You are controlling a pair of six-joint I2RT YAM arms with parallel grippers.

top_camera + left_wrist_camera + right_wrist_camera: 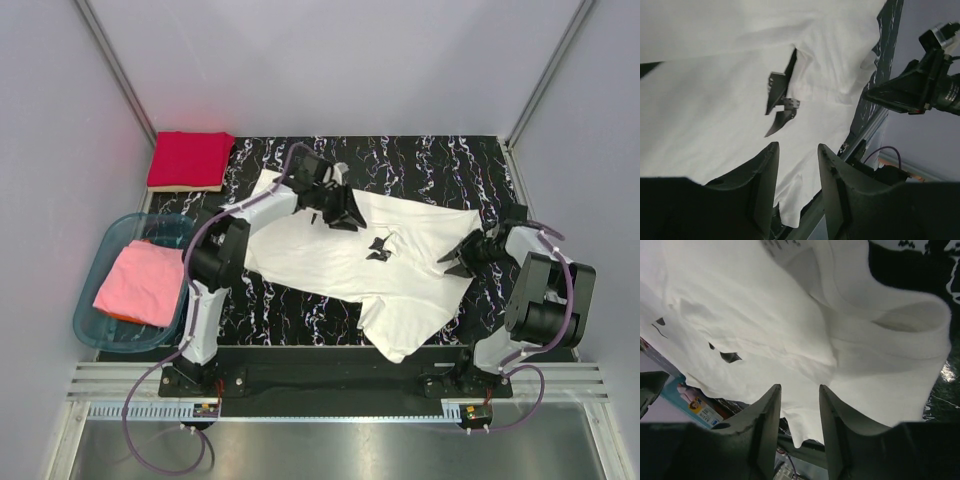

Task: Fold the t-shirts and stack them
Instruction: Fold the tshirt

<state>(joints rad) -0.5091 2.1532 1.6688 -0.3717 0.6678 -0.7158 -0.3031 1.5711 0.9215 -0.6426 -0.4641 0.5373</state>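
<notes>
A white t-shirt (320, 255) with a small black print (378, 248) lies spread out and rumpled on the black marbled table (440, 165), its lower part reaching the near edge. My left gripper (343, 218) hovers over the shirt's upper left part, open and empty; its wrist view shows the shirt (715, 100) and the print (780, 102) beyond the parted fingers (765, 170). My right gripper (452, 258) is at the shirt's right edge, open and empty, above bunched cloth (765, 315). A folded red shirt (190, 160) lies at the back left.
A blue plastic basin (100, 330) holding a pink shirt (140, 283) stands left of the table, beside the left arm's base. Grey walls enclose the table on three sides. The right arm (920, 85) shows in the left wrist view.
</notes>
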